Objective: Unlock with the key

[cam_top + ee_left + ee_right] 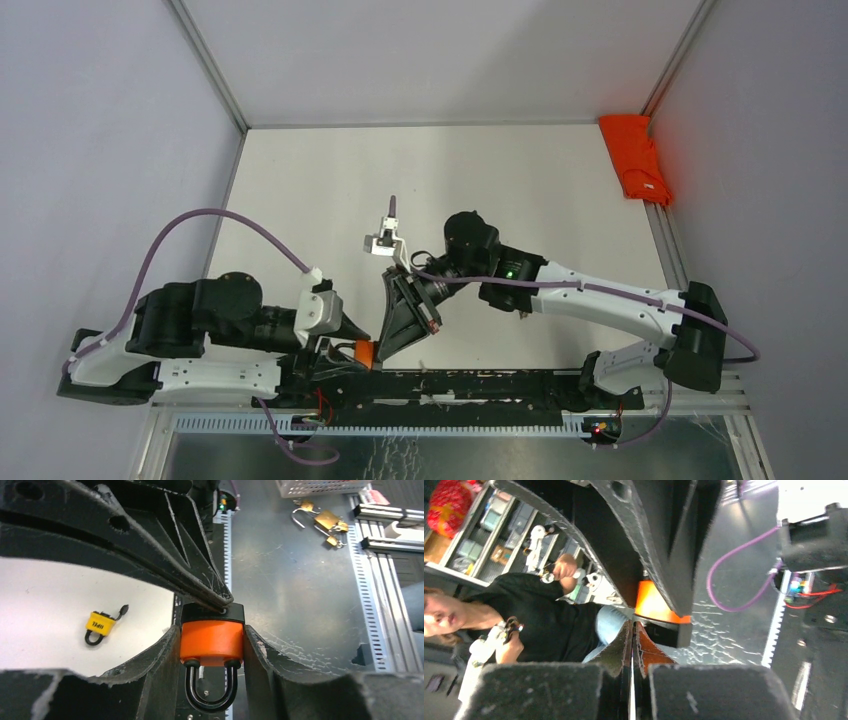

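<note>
Looks like the key-insertion step, with the turn not yet made. Grips the orange padlock [211,642] in the left gripper [211,635] at the lower centre of the left wrist view, shackle pointing down and black keyway end up. Clamps it on both sides, fingers [160,660] parted only by the body's width and touching it. Shows both shackle legs seated in the body, so apparently locked. Meets that black end with the tip of the right gripper [222,602], reaching in from the upper left of the frame. Presses the right fingers [614,650] together to a bare slit in the right wrist view. Cannot tell whether the key sits between them or in the keyway. Probably calls next for a push along the lock's axis, then a right wrist roll against a firm left clamp.
</note>
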Action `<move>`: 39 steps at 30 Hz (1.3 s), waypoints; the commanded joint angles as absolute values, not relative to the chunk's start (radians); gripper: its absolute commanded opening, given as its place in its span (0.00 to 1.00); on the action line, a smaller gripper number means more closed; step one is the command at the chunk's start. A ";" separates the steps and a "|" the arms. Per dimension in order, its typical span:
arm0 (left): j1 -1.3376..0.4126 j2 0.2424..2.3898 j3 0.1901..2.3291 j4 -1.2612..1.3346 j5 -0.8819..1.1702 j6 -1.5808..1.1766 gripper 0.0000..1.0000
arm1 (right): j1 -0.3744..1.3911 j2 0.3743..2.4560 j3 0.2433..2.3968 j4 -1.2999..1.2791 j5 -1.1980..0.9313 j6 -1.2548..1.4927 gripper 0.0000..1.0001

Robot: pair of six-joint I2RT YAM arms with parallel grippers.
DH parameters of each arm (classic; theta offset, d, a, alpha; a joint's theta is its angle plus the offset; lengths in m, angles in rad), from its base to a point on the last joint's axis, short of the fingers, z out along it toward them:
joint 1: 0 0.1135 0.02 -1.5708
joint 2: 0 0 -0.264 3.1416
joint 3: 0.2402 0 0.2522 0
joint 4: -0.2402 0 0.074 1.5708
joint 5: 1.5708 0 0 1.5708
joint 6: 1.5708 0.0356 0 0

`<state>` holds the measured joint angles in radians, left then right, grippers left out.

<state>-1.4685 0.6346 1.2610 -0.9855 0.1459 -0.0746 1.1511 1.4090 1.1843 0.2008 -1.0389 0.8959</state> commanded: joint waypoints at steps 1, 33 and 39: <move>-1.473 0.614 1.247 -0.899 0.013 -0.039 0.02 | 1.081 1.347 1.142 0.095 -0.928 0.764 0.00; -1.474 0.488 0.930 -0.549 -0.719 -0.115 0.02 | 1.264 1.481 0.796 -0.259 -0.076 0.255 0.40; -1.473 0.400 0.913 -0.572 -0.716 -0.149 0.02 | 1.315 1.504 0.795 -0.205 -0.113 0.281 0.39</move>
<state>-1.4685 0.4431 0.9092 -0.6350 -0.6983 -0.0940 1.2861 1.5063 0.7940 -0.2897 -0.0986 0.2501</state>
